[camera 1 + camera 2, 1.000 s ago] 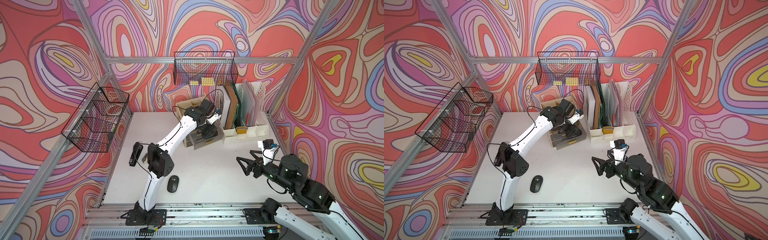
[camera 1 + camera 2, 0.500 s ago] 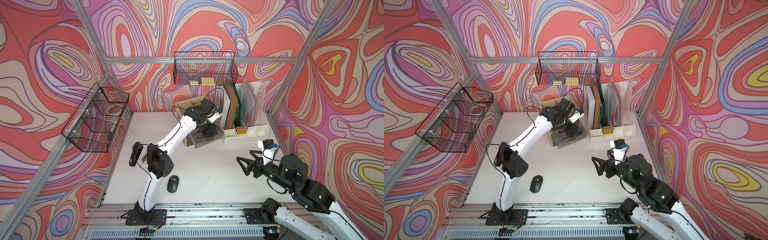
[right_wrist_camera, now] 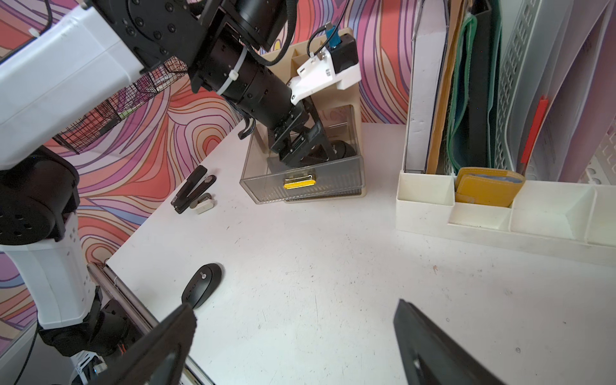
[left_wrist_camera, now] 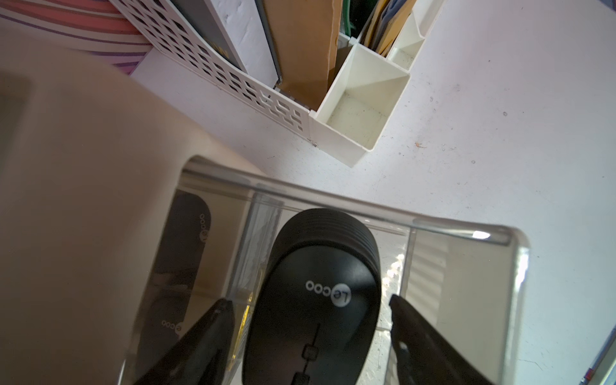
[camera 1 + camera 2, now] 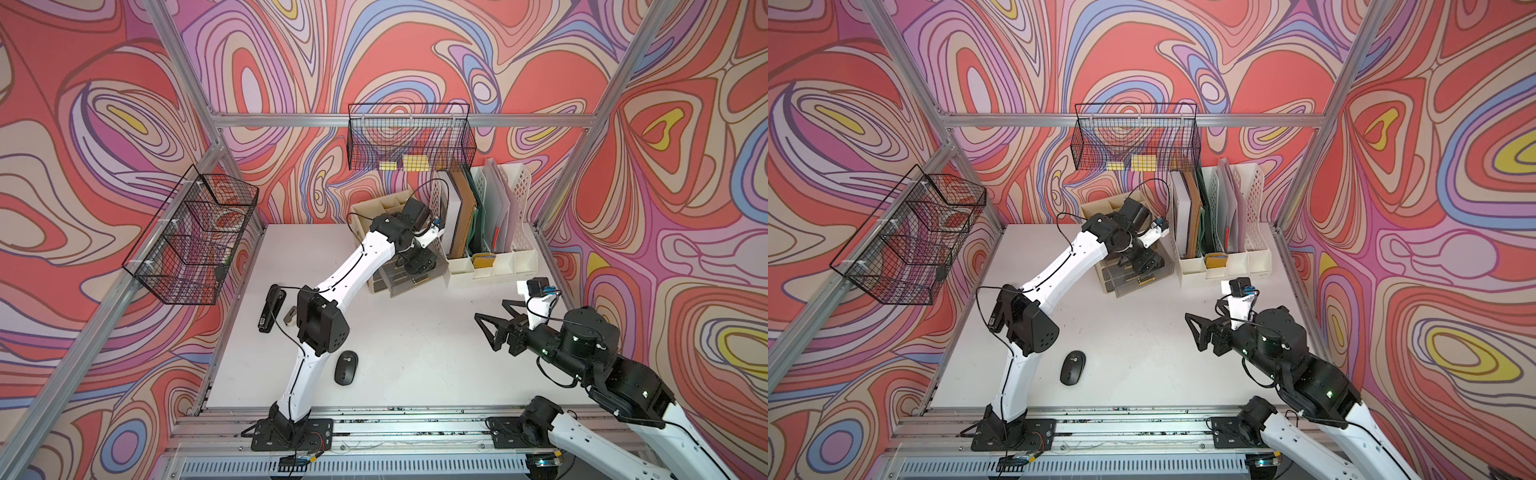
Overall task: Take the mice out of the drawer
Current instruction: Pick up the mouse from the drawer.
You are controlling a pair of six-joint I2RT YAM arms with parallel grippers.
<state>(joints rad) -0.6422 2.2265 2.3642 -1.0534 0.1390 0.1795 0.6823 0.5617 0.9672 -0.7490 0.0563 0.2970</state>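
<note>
Straddling mouse (image 4: 321, 263) in drawer (image 4: 466, 276): left tool (image 4: 309, 299).

The white worktop (image 5: 415, 332) carries one black mouse (image 5: 346, 368) lying alone near its front edge. By its left edge, a long black stapler (image 5: 271, 304) lies just beside a small beige staple remover (image 5: 289, 316). At the back, a cream organiser (image 5: 376, 208) stands next to a white file rack (image 5: 490, 266).

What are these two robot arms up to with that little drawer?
The left arm's fingers are down in the pulled-out drawer, open on either side of a black mouse and not gripping it. Another mouse already lies out on the table. The right arm's fingers hover open above the table, holding nothing.
</note>
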